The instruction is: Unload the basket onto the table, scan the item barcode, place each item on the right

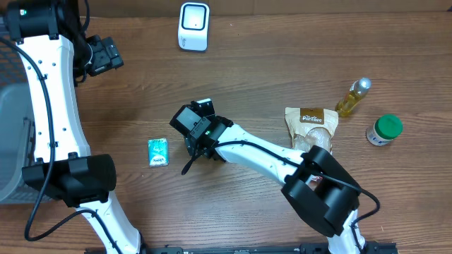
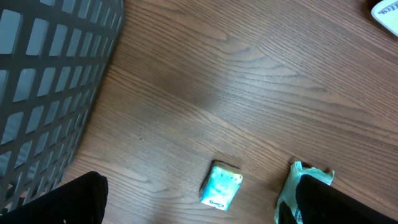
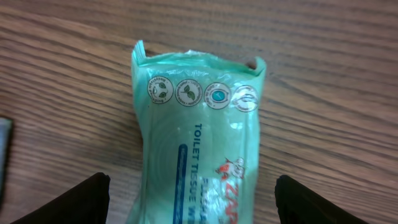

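Right fingers (image 3: 62, 202) wide apart astride one green tissue pack (image 3: 199, 143); left fingers (image 2: 56, 202) even wider apart, empty.

**Wood-grain counter and what lies on it**

The counter (image 1: 282, 56) is brown wood with a clear grain. A white scanner unit (image 1: 193, 26) sits near its far edge. To the right, a yellow bottle (image 1: 352, 97) stands upright, with a brown pouch (image 1: 311, 125) near it and a green-lidded jar (image 1: 384, 130) further right. A small teal packet (image 1: 158, 152) lies flat left of the middle. A green tissue pack (image 3: 199, 149) lies flat on the wood, printed face up, with "TOILET TISSUE" legible. A grey mesh basket (image 1: 10, 141) occupies the left edge.
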You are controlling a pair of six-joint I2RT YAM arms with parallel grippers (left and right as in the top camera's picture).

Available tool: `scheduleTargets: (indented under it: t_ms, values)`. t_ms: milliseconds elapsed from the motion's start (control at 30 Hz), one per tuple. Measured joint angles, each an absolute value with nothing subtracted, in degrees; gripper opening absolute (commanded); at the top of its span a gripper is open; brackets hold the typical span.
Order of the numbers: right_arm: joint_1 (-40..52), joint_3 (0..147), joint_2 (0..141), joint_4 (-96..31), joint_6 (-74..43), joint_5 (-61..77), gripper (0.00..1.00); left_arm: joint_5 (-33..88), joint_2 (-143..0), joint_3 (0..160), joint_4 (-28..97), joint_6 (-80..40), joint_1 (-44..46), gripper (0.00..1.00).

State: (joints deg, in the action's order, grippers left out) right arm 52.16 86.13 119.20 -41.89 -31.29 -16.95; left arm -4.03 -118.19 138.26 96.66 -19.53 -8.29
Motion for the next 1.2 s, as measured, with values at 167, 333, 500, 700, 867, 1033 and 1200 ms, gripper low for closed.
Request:
scheduleTargets:
  t_ms: [167,333,500,700,867,1033,1200]
  values:
    - [52.2,85.9,120.6,-40.6,-31.2,-15.2,0.7,-4.0,-118.2,138.3,96.7,-19.5,-8.3,1.0]
    - [52.2,85.9,120.6,-40.7,-31.5,-13.7,0.68,-4.0,-118.2,138.3,96.7,-19.5,-8.3,1.0]
    - [52.2,85.9,121.4,-40.7,-31.5,-13.5,0.7,-4.0,-118.2,138.3,96.7,-19.5,-8.3,1.0]
    - [52.2,85.9,122.7,-40.6,-31.5,-13.3,0.68,-4.0,-118.2,138.3,96.7,-19.5,-8.3,1.0]
    - [52.2,85.9,122.7,-40.7,-31.4,-12.6,0.53,-4.0,-118.2,138.3,96.7,-19.5,-8.3,0.99]
    - [51.8,87.1,122.7,-44.6,-31.4,-10.9,0.45,-4.0,-118.2,138.3,96.7,-19.5,-8.3,1.0]
    - [49.0,87.4,121.4,-47.4,-31.5,-6.8,0.47,-4.0,-118.2,138.3,96.7,-19.5,-8.3,1.0]
